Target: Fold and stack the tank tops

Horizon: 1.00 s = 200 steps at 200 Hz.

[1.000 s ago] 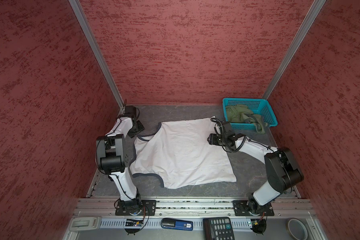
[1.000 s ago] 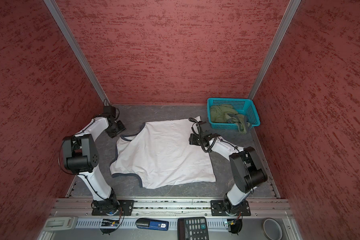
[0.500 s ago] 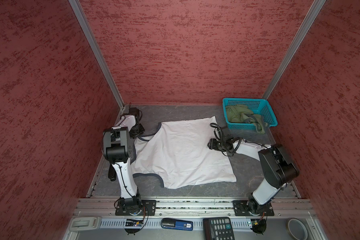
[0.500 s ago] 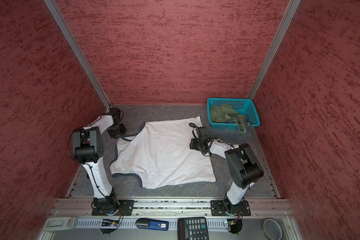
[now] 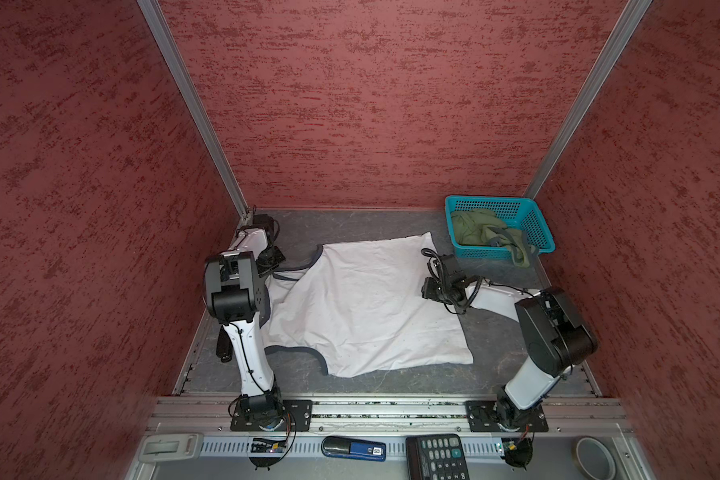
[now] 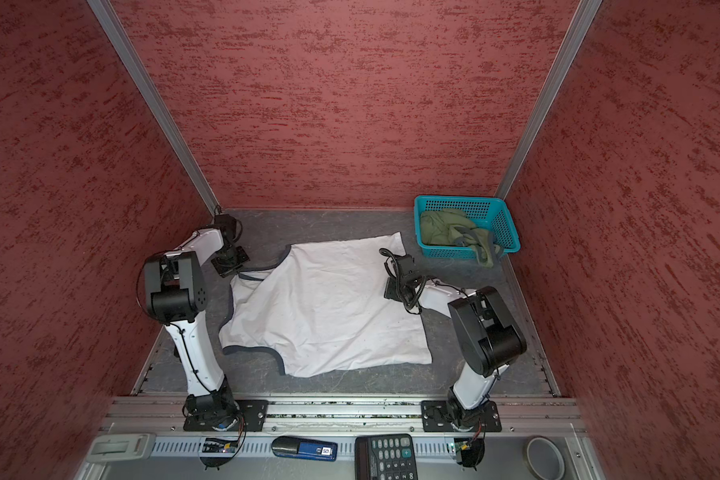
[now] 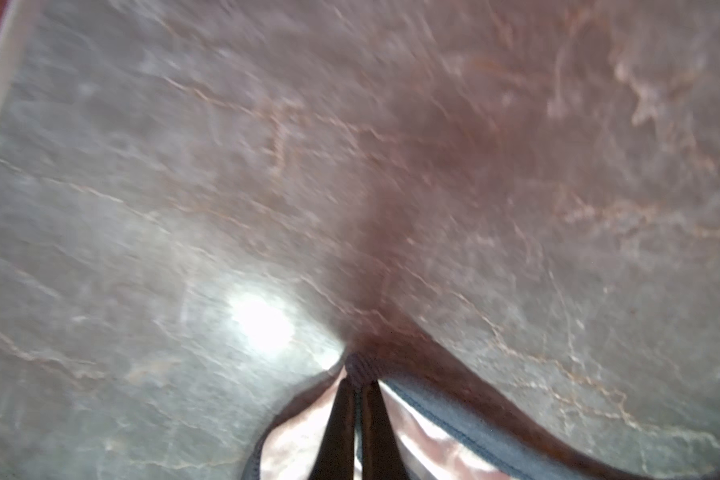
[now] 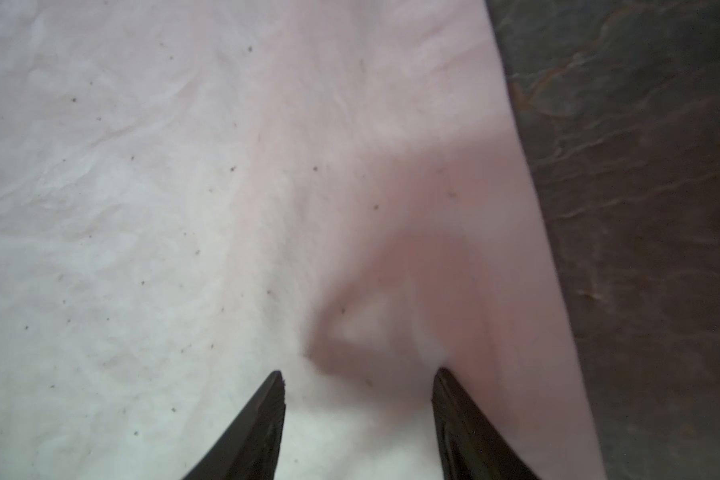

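The white tank top (image 5: 362, 307) (image 6: 325, 311) with navy trim lies spread flat on the grey floor, back up, in both top views. My left gripper (image 7: 359, 384) (image 5: 272, 266) is shut on its far navy-trimmed strap (image 7: 441, 415), pinching the strap's end. My right gripper (image 8: 358, 374) (image 5: 431, 286) is open, tips down on the white cloth (image 8: 184, 249) just inside its hem edge, and a small ridge of cloth bulges ahead of the jaws. The olive green tank top (image 5: 481, 228) (image 6: 449, 228) lies crumpled in the teal basket (image 5: 491, 201), one part hanging over the near rim.
Red walls close in on three sides; the left arm's elbow (image 5: 233, 286) stands near the left wall. On the front rail lie a calculator (image 5: 437, 455), a blue-black tool (image 5: 352, 448) and a tape roll (image 5: 595, 457).
My left gripper has closed on the strap, and its arm has reached lower. My right gripper has come down and nearer onto the hem, its jaws slightly narrower.
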Tool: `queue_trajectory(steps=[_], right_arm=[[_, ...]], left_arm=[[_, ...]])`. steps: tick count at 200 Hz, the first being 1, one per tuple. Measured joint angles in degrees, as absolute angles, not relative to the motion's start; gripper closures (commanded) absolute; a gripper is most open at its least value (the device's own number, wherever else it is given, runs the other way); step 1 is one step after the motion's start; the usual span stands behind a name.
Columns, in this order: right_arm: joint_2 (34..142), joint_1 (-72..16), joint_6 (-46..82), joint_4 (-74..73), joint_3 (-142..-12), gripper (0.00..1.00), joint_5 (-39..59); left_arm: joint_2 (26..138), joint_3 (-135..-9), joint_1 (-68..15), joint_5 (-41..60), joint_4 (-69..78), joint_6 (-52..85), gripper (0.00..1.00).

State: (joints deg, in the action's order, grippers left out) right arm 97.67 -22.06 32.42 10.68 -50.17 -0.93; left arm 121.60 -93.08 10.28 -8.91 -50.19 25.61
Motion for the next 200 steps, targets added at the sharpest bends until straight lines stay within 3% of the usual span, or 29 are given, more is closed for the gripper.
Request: queue_trajectory(steps=[79, 115, 133, 161, 200], right_arm=[[95.55, -20.45, 34.13, 10.11, -47.33, 0.41, -5.21], [95.04, -20.29, 34.00, 10.94, -47.18, 0.40, -6.24], [94.17, -20.10, 33.41, 11.73, -46.74, 0.38, -6.17], [90.28, -19.99, 32.01, 13.52, -46.00, 0.37, -5.63], [81.41, -19.99, 29.93, 14.04, -45.87, 0.37, -2.96]], left_arm=[[120.88, -99.18, 13.93, -7.25, -51.57, 27.27, 1.00], [123.22, -103.35, 13.45, -6.24, -53.06, 26.37, 0.56], [123.63, -103.59, 13.19, -6.48, -53.58, 25.98, 0.41], [116.49, -91.83, 11.81, -6.02, -49.82, 26.61, 0.34], [91.15, -68.73, 10.17, -4.51, -45.95, 30.20, 0.30]])
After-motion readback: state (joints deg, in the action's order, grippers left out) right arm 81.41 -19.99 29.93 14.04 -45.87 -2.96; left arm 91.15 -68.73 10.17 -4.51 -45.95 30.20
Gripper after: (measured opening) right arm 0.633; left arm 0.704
